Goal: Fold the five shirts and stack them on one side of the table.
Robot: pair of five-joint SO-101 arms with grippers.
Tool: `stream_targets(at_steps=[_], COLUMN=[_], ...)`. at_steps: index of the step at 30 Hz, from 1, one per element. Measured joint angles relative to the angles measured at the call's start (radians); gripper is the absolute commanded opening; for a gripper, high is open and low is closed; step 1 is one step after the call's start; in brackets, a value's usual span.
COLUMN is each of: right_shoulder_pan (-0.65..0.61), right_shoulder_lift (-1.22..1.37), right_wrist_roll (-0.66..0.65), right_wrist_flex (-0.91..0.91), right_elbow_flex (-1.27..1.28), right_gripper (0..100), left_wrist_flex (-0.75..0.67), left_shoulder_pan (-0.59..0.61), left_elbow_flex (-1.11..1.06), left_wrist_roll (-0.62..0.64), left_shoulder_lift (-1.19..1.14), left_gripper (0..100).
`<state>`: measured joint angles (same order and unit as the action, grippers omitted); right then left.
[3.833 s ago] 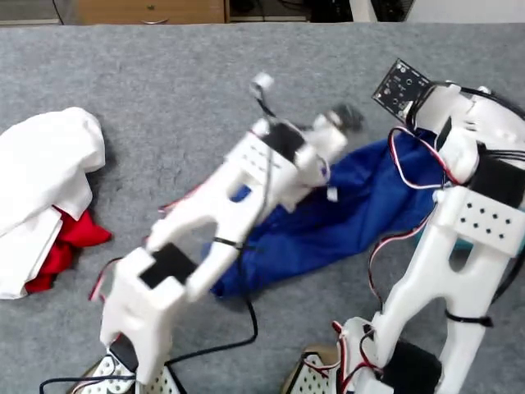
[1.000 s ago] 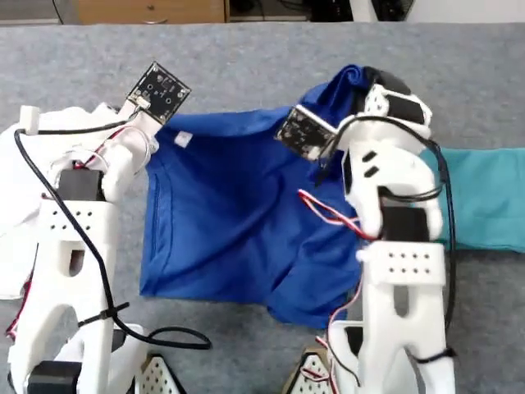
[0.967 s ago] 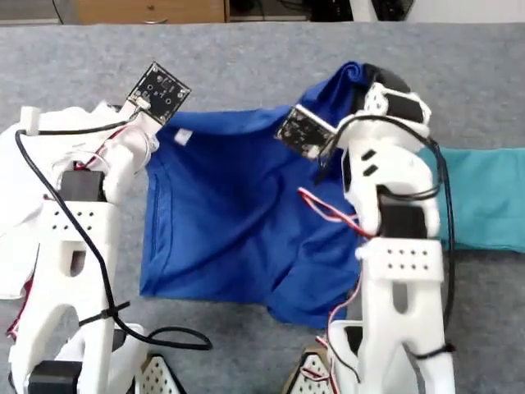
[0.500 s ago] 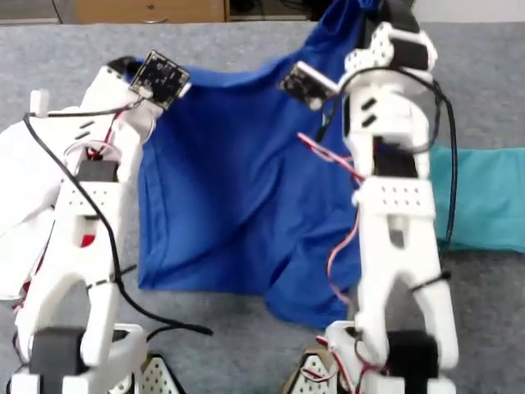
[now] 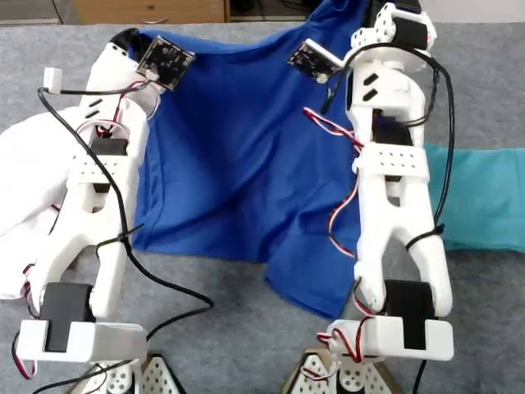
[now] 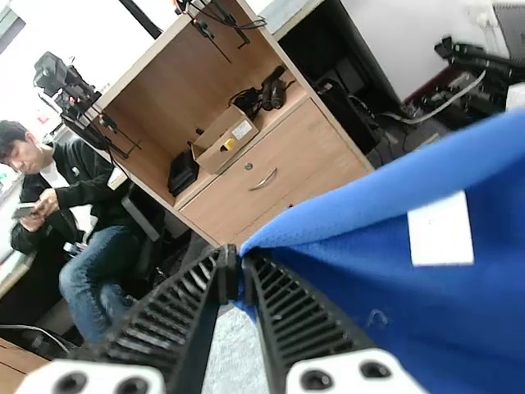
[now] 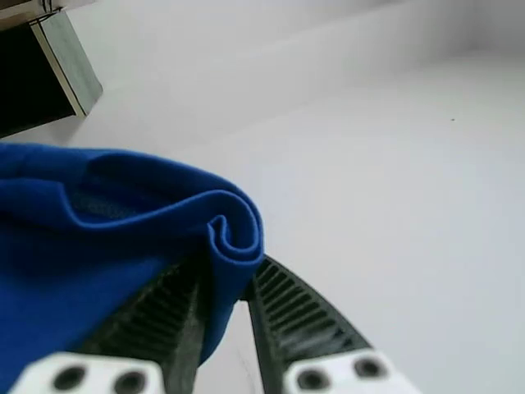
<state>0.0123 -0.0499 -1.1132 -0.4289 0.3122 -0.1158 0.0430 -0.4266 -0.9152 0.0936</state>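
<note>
We have the blue mesh-fabric shirt stretched between our two grippers. Its top edge is lifted at the far side of the table, and the rest drapes back toward our bases. The lower hem lies on the grey felt table cover, with one bottom corner rumpled close to the right arm's base.

Our left gripper is clamped on one upper corner of the shirt, its ribbed fingers pressed together with only cloth between them. A small white sewn-in label sits just inward of that grip. Our right gripper is likewise closed on the opposite upper corner, with a rolled lip of blue fabric bunched over its tips.

Outward of the left arm lies a heap of white shirts, touching or nearly touching the arm's side. Outward of the right arm, a flat teal garment rests on the table, partly behind the arm.

We judge this to be the spreading-out step for this one shirt, with no fold made in it yet. The next move, as we see it, calls for holding both pinches firm and keeping the top edge taut between the grippers. We would then bring the two down together so the cloth lands flat. Pulling away from our bases as we lower should draw out the rumpled corner before we let go.
</note>
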Motion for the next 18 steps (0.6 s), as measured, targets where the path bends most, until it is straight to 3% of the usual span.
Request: stream_targets(at_steps=[12,18], right_shoulder_pan=[0.003,0.003], right_shoulder_lift=[-0.006,-0.15], right_wrist_roll=[-0.084,-0.084], right_wrist_flex=[0.006,0.235], right_elbow_flex=[0.201,0.319], right_gripper=[0.2,0.2], left_wrist_flex=[0.015,0.342], left_shoulder_pan=[0.0,0.0], left_elbow_flex=[-0.144,-0.087], left_wrist_roll=[-0.083,-0.083], left_shoulder_lift=[0.0,-0.002], left_gripper=[2,2])
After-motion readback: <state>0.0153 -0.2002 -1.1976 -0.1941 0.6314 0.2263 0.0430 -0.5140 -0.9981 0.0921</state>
